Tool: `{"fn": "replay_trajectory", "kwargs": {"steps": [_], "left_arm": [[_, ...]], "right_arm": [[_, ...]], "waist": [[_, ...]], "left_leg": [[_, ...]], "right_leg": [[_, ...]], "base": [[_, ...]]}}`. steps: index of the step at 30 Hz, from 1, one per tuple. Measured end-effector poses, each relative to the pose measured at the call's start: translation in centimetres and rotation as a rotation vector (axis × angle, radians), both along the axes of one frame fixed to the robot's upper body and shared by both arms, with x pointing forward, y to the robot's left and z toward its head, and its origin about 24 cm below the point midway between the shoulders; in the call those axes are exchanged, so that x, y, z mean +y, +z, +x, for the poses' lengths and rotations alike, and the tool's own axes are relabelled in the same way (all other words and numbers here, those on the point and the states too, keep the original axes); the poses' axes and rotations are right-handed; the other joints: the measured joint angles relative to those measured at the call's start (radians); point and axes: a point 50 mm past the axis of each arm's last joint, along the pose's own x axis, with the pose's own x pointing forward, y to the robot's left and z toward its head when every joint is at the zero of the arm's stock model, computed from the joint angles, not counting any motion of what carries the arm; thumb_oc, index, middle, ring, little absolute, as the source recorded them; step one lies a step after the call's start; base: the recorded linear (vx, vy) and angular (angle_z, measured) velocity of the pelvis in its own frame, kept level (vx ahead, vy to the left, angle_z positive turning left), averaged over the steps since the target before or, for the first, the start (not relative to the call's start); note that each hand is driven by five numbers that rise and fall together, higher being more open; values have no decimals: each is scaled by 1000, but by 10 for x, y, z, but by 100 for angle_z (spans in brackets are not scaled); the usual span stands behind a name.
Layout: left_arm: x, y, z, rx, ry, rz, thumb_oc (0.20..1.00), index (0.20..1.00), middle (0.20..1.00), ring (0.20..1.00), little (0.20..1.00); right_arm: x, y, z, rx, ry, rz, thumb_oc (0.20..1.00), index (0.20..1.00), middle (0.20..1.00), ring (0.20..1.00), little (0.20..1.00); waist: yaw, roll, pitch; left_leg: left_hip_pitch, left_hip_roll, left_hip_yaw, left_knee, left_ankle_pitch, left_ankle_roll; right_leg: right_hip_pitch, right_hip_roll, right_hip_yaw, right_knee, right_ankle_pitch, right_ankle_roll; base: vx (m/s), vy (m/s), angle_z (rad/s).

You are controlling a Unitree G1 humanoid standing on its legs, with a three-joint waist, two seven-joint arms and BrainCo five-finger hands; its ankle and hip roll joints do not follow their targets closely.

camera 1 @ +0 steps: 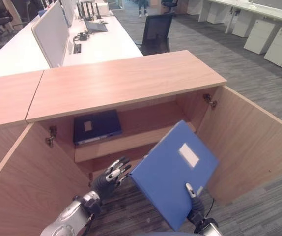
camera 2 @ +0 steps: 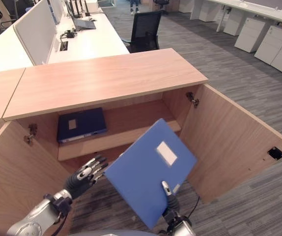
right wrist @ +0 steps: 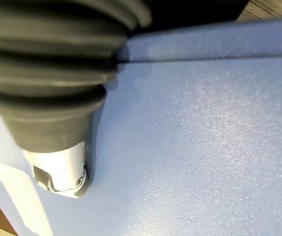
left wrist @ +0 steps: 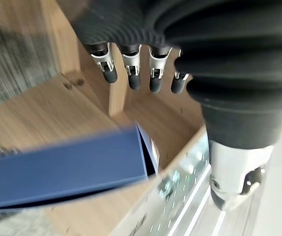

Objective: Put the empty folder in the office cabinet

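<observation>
Folder (camera 1: 173, 172), blue with a white label, is held tilted in the air before the open cabinet (camera 1: 131, 83), its upper corner near the shelf (camera 1: 131, 140). Right hand (camera 1: 194, 196) grips it at the lower edge, thumb laid on the top face; fingers beneath the cover are hidden, so the full grasp cannot be confirmed beyond the pinch. Left hand (camera 1: 112, 176) sits just beside the folder's left edge, fingers nearly straight and relaxed, holding nothing. A dark blue folder (camera 1: 97, 126) lies flat on the shelf at the left. Both doors stand swung outward; right door (camera 1: 251, 142).
</observation>
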Motion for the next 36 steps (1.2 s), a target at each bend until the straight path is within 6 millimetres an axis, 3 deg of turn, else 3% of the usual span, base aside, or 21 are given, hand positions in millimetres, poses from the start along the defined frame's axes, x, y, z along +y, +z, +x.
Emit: {"fn": "replay_trajectory", "kwargs": {"steps": [8, 11, 12, 14, 16, 17, 19, 21, 23, 24, 25, 27, 28, 30, 33, 34, 36], "left_arm": [[2, -29, -6, 129, 169, 54, 1000, 1000, 1000, 1000, 1000], [1, -37, -8, 173, 175, 63, 1000, 1000, 1000, 1000, 1000], [0, -35, -3, 173, 200, 30, 1000, 1000, 1000, 1000, 1000], [0, -32, 2, 163, 195, 19, 1000, 1000, 1000, 1000, 1000], [-4, -36, 3, 187, 192, 7, 1000, 1000, 1000, 1000, 1000], [-9, -39, -1, 203, 185, -1, 1000, 1000, 1000, 1000, 1000], [-14, -41, -3, 218, 183, -19, 1000, 1000, 1000, 1000, 1000], [-19, -46, -2, 243, 214, -59, 1000, 1000, 1000, 1000, 1000], [-22, -49, 1, 257, 227, -72, 1000, 1000, 1000, 1000, 1000], [-21, -50, 3, 258, 238, -73, 1000, 1000, 1000, 1000, 1000], [-20, -52, 0, 274, 259, -74, 1000, 1000, 1000, 1000, 1000], [-21, -53, -3, 291, 267, -90, 1000, 1000, 1000, 1000, 1000], [-21, -50, 0, 280, 267, -93, 1000, 1000, 1000, 1000, 1000], [-17, -45, 3, 255, 263, -87, 1000, 1000, 1000, 1000, 1000], [-8, -38, 3, 221, 283, -77, 1000, 1000, 1000, 1000, 1000], [-6, -36, 2, 220, 268, -60, 1000, 1000, 1000, 1000, 1000], [-2, -36, 0, 228, 266, -53, 1000, 1000, 1000, 1000, 1000]], "right_arm": [[6, -1, 2, 45, 16, -11, 200, 200, 200, 200, 200], [10, 0, 6, 43, 43, -11, 200, 200, 200, 200, 200], [19, 4, 17, 15, 68, 1, 200, 200, 200, 200, 200], [27, 10, 29, -20, 94, 10, 200, 200, 200, 200, 200], [24, 13, 36, -42, 100, -8, 200, 200, 200, 200, 200], [21, 15, 38, -49, 103, -16, 200, 200, 200, 200, 200], [16, 15, 39, -51, 100, -31, 200, 200, 200, 200, 200], [8, 15, 39, -40, 74, -50, 200, 200, 200, 200, 200], [4, 13, 38, -24, 57, -63, 200, 200, 200, 200, 200], [4, 14, 39, -23, 54, -65, 200, 200, 200, 200, 200], [6, 14, 40, -22, 59, -58, 200, 200, 200, 200, 200], [6, 13, 37, -19, 67, -61, 200, 200, 200, 200, 200], [6, 11, 35, -7, 55, -55, 200, 200, 200, 200, 200], [8, 9, 29, 10, 56, -47, 200, 200, 200, 200, 200], [19, 5, 21, 41, 77, -13, 200, 200, 200, 200, 200], [24, 5, 22, 37, 89, 1, 200, 200, 200, 200, 200], [27, 7, 25, 28, 111, 4, 200, 200, 200, 200, 200]], "waist": [[0, 12, -46], [0, -1, -51], [4, -23, -27], [10, -49, 7], [37, -44, 44], [43, -43, 56], [36, -19, 71], [29, 1, 93], [31, 17, 106], [41, 22, 110], [63, 23, 108], [61, 49, 88], [50, 56, 84], [51, 48, 82], [54, 28, 57], [59, 26, 53], [58, 40, 53]], "left_leg": [[-14, 7, -2, 1, 0, -4], [-22, 25, -4, 5, 11, -20], [-103, 66, -22, 141, -15, -52], [-152, 91, -73, 245, -21, -61], [-247, 108, -173, 421, -20, -74], [-279, 108, -210, 444, -26, -77], [-311, 100, -219, 389, -30, -72], [-323, 58, -237, 237, -24, -74], [-328, 45, -265, 94, -17, -77], [-327, 47, -277, 15, -3, -85], [-299, 48, -279, 29, 1, -81], [-258, 53, -290, 62, -47, -63], [-238, 43, -269, 35, 7, -63], [-202, 17, -224, 22, 52, -13], [-170, -35, -177, 20, 41, 20], [-162, -55, -159, 17, 31, 34], [-162, -62, -145, 17, 25, 45]], "right_leg": [[-12, 9, 1, 0, -3, -5], [-17, 33, -3, 6, -9, -15], [-81, 50, -1, 108, -65, -86], [-94, 52, 6, 139, -87, -87], [-83, 62, 22, 133, -94, -105], [-91, 59, 21, 131, -91, -112], [-101, 50, 14, 125, -87, -120], [-123, 24, 5, 111, -86, -121], [-126, 28, 4, 80, -84, -120], [-133, 35, 7, 62, -75, -105], [-136, 34, 39, 57, -68, -94], [-135, 42, 54, 43, -59, -81], [-107, 30, 59, 10, -45, -57], [-86, -6, 63, 7, -32, -36], [-88, -60, 84, 30, -19, 0], [-112, -83, 102, 73, -28, 35], [-149, -102, 112, 126, -36, 40]], "base": [[6, -103, 1], [-63, -255, 2], [-4, -190, 17], [42, -93, 11], [-15, 9, -11], [44, 20, -15], [37, 74, 1], [55, 116, 11], [157, 168, 17], [277, 262, -25], [307, 270, -49], [301, 280, -63], [315, 344, -48], [182, 232, -39], [159, 273, -32], [122, 265, -29], [47, 218, -24]]}}
